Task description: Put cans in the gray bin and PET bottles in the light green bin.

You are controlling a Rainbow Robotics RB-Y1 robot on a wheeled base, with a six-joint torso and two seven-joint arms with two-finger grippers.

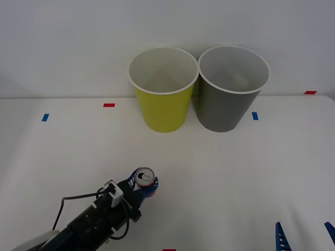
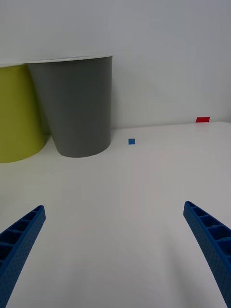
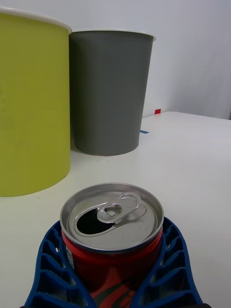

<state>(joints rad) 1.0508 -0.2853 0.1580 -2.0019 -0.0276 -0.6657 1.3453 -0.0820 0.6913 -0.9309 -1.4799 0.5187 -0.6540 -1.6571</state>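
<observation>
One can [image 1: 144, 178] in L gripper [image 1: 142, 187].

You have one red drink can [image 1: 144, 179] on the white table [image 1: 235, 167], upright with its silver top opened. You have two tall round bins standing side by side at the back: one yellow-green bin [image 1: 163, 89] and one dark gray bin [image 1: 230, 88]. You can count five small tape marks on the table in the front view: two blue ones [image 1: 45, 117] [image 1: 255, 115] and three red ones [image 1: 109, 105] [image 1: 310, 92] [image 1: 169, 250]. You have two blue ribbed grippers: the left gripper [image 1: 142, 189] and the right gripper [image 1: 304, 236], each with two fingers.
</observation>
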